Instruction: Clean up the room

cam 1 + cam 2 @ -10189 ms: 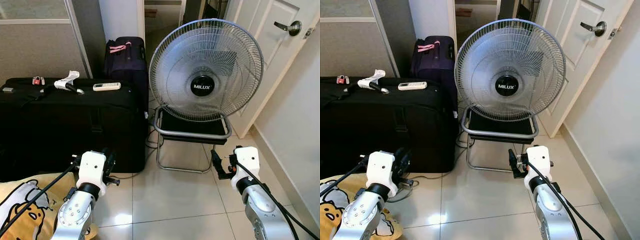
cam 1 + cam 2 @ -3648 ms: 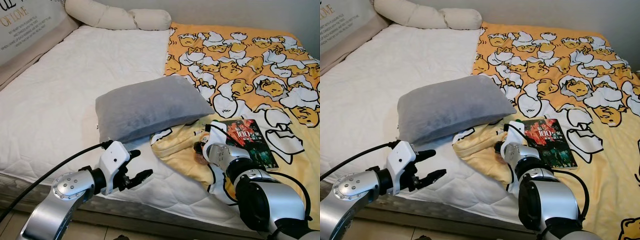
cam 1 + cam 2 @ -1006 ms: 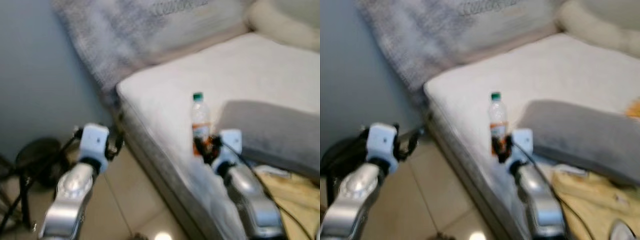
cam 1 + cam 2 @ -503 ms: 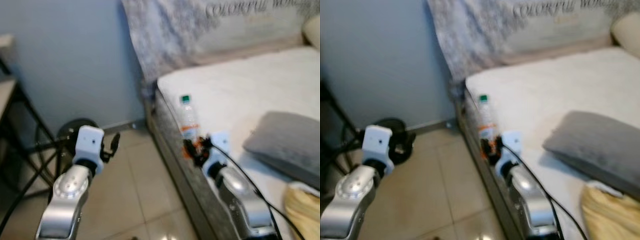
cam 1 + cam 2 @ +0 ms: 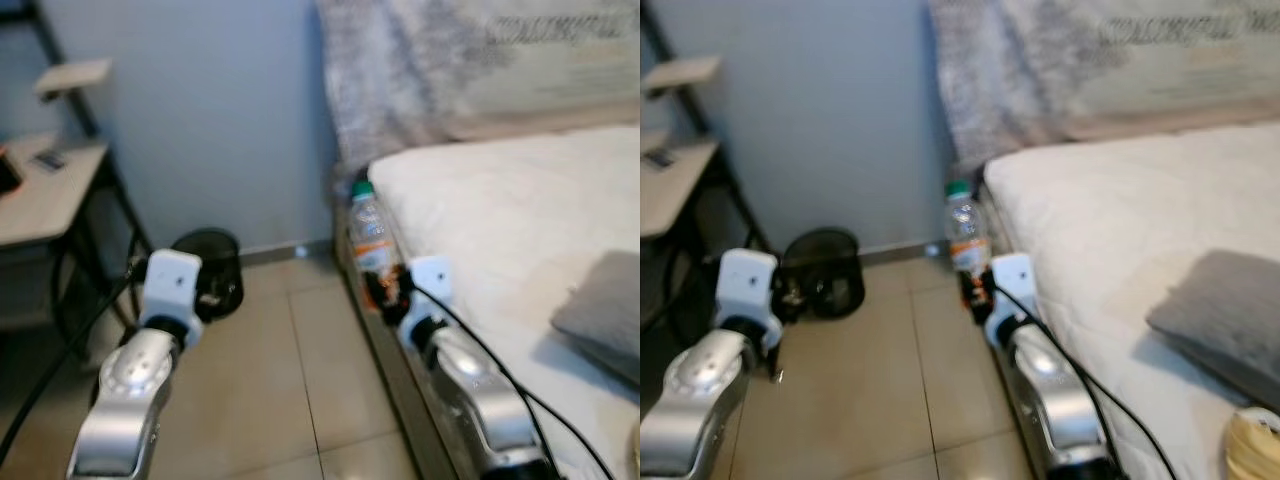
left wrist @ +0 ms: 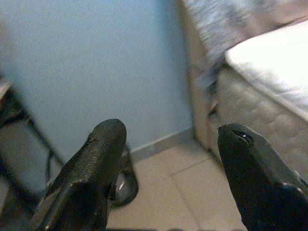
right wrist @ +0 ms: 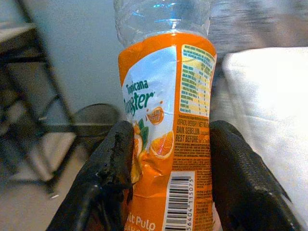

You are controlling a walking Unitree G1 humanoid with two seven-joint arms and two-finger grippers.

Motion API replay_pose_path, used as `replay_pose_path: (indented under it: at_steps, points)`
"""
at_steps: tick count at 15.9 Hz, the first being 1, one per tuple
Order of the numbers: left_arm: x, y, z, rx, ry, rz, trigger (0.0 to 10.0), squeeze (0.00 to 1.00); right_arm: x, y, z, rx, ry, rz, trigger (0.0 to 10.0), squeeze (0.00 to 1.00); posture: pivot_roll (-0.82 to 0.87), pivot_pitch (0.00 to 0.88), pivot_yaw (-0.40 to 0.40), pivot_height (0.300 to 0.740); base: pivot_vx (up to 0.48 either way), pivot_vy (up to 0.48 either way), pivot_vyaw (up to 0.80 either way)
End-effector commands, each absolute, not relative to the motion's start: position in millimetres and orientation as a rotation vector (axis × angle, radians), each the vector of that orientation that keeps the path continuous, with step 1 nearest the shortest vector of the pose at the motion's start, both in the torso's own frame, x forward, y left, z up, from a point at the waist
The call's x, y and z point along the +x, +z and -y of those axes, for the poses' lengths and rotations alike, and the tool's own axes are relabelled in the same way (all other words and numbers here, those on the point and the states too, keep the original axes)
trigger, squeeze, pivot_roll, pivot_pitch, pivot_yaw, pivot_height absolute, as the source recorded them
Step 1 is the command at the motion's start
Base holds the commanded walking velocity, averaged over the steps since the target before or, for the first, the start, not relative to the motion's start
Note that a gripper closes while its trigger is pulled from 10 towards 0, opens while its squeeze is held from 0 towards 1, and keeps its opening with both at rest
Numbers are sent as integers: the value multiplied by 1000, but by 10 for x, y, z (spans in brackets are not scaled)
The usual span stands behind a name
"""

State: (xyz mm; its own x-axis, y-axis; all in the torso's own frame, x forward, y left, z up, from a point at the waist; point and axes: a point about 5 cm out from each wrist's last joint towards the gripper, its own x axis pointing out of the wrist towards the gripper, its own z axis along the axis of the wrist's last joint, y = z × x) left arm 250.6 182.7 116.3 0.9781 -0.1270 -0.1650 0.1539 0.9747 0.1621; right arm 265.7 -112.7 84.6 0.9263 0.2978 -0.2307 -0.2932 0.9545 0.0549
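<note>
Right hand (image 7: pixel 166 168) clamped on one orange-label plastic bottle (image 7: pixel 166 110), fingers (image 7: pixel 113 168) pressing label both sides. Bottle upright, long axis vertical, green cap up, held off floor just beside bed (image 5: pixel 500 200) corner. Left hand (image 6: pixel 168 168) spread wide, holding nothing, above tiled floor (image 5: pixel 290 380). One black bin (image 5: pixel 825 270) against wall; one side surface (image 5: pixel 45 195) at far left.

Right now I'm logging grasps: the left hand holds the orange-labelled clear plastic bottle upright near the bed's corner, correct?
Not the left. The right hand holds the orange-labelled clear plastic bottle upright near the white bed corner, as the right wrist view shows. The left hand is open.
</note>
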Motion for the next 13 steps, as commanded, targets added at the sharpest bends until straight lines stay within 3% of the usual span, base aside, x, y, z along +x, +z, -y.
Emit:
replay_pose_path:
  at_steps: [1, 13]
  points:
    - [2495, 1170, -1810, 169, -156, -156, 10000, 0, 2689, 895, 1126, 0, 294, -214, 10000, 0, -22, 0, 52, 740, 304, 0, 0]
    - [2458, 1149, -1803, 150, -159, -169, 10000, 0, 2612, 800, 1214, 42, 257, -250, 10000, 0, -23, 0, 42, 740, 315, 0, 0]
